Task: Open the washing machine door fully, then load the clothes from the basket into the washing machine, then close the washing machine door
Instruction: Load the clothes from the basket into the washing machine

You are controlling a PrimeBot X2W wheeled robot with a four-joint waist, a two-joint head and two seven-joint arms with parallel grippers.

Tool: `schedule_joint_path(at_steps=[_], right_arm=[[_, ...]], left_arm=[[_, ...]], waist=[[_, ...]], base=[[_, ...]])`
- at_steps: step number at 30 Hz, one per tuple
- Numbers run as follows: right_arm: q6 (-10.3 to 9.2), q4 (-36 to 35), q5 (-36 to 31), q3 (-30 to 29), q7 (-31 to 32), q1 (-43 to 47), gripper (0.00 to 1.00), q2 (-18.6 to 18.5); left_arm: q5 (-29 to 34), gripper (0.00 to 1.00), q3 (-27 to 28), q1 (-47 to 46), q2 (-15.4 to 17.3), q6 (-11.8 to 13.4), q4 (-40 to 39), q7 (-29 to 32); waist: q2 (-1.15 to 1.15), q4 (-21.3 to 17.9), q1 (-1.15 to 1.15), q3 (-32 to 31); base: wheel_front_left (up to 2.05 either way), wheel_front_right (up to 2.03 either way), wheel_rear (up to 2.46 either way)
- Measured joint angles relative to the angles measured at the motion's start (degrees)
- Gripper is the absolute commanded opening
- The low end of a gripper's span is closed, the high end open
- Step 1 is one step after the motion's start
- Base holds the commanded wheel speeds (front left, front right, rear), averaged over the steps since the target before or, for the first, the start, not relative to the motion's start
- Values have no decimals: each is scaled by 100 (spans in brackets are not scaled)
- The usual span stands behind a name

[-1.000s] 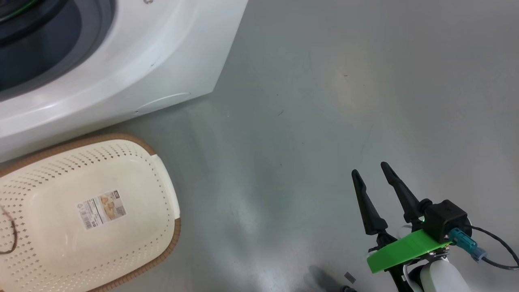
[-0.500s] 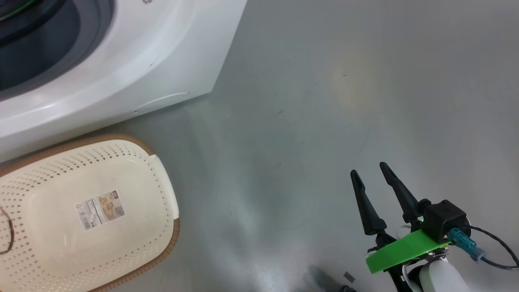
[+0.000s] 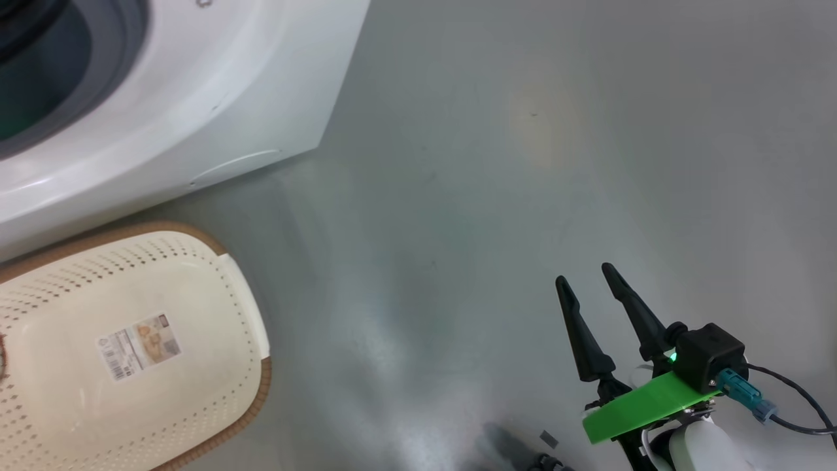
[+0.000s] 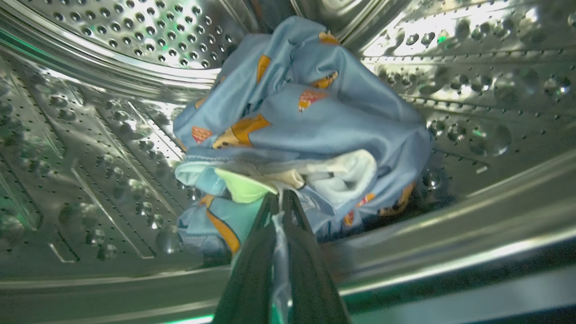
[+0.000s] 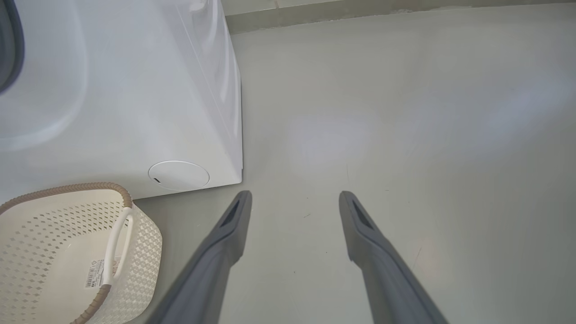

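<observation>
A smooth grey floor (image 3: 497, 163) spreads across the head view. The white washing machine (image 3: 196, 98) sits at 10 o'clock, the grey rubber gasket (image 3: 118, 65) curving around its dark opening. The cream basket (image 3: 255, 386) with its brown woven rim stands at 8 o'clock, just in front of the machine, and the label sticker (image 3: 138, 345) shows on its bottom.

At 4 o'clock the right gripper (image 3: 583, 273) hangs over bare floor, well apart from the basket, its two dark fingers spread with nothing between them. A green bracket (image 3: 647, 402) sits at its wrist. In the right wrist view the same parted fingers frame the floor, with the machine's front corner and its round cover (image 5: 178, 175) at 10 o'clock and the basket's white handle (image 5: 118, 243) at 8 o'clock.

The left wrist view looks into the perforated steel drum (image 4: 112, 36). The clothes (image 4: 315, 126), light blue with orange prints, lie bunched at the centre, on the drum wall. The left gripper (image 4: 280, 195) rises from 6 o'clock, its fingers pinched together on a pale strip of that fabric.
</observation>
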Motion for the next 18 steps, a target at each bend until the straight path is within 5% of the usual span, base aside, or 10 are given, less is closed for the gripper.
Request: schedule_joint_path(at_steps=[18], right_arm=[[0,-96,215,186,0,13,100,20]], left_arm=[[-110,0,32,-684,502,-45,-69,-810]], waist=[[0,-419,0,391]], base=[[0,0,0]])
